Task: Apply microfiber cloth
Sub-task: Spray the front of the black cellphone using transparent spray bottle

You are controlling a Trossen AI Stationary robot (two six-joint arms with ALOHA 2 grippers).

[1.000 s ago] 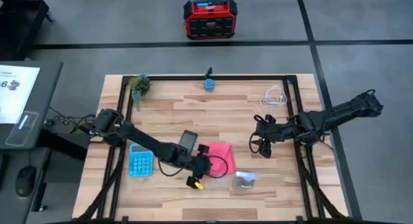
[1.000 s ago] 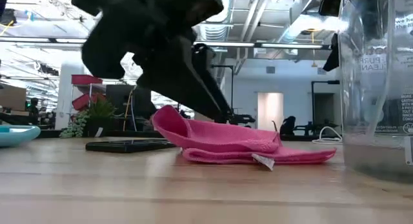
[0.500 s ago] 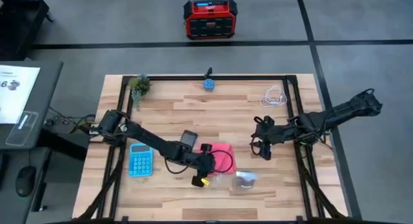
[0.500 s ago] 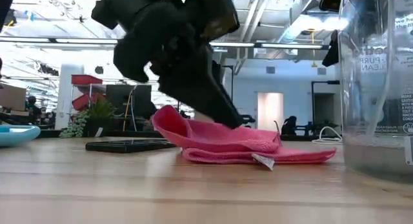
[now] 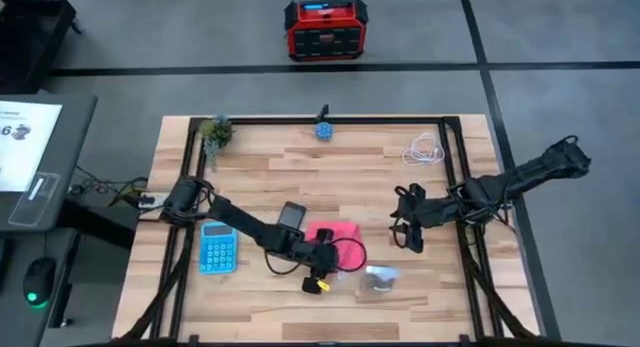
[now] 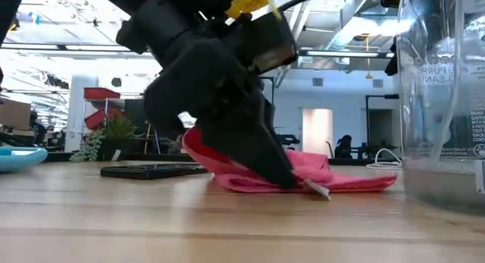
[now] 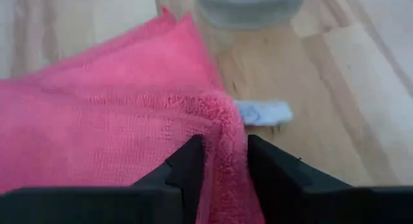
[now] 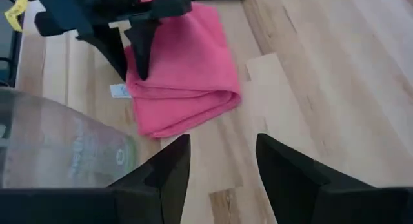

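Note:
The pink microfiber cloth (image 5: pixel 340 233) lies folded on the wooden table, right of the black phone (image 5: pixel 291 217). A white tag (image 7: pixel 261 112) sticks out of its near edge. My left gripper (image 5: pixel 333 258) is down on that near edge with its fingers shut on a ridge of the cloth (image 7: pixel 97 121). In the low view its tip (image 6: pixel 284 178) meets the cloth (image 6: pixel 348 178) at table height. My right gripper (image 5: pixel 403 234) hovers open to the right of the cloth, holding nothing; its wrist view shows the cloth (image 8: pixel 181 62) ahead of the fingers. My left gripper pinches a raised fold (image 7: pixel 227 130) at the cloth's near edge between its two fingers, close to the white tag. The fingers (image 6: pixel 258 142) slant down onto it from the table's left. The rest of the cloth lies slack on the table.
A clear plastic bottle (image 5: pixel 380 279) stands just near-right of the cloth, close to the low camera (image 6: pixel 443 96). A light blue calculator (image 5: pixel 217 250) lies to the left. A small plant (image 5: pixel 215 132), a blue object (image 5: pixel 324 130) and a white cable (image 5: pixel 425 150) sit along the far edge.
My left gripper has moved toward the table's right and near edges along the cloth and come down until its tip rests on the cloth's near edge by the tag. The cloth has stayed in place on the table.

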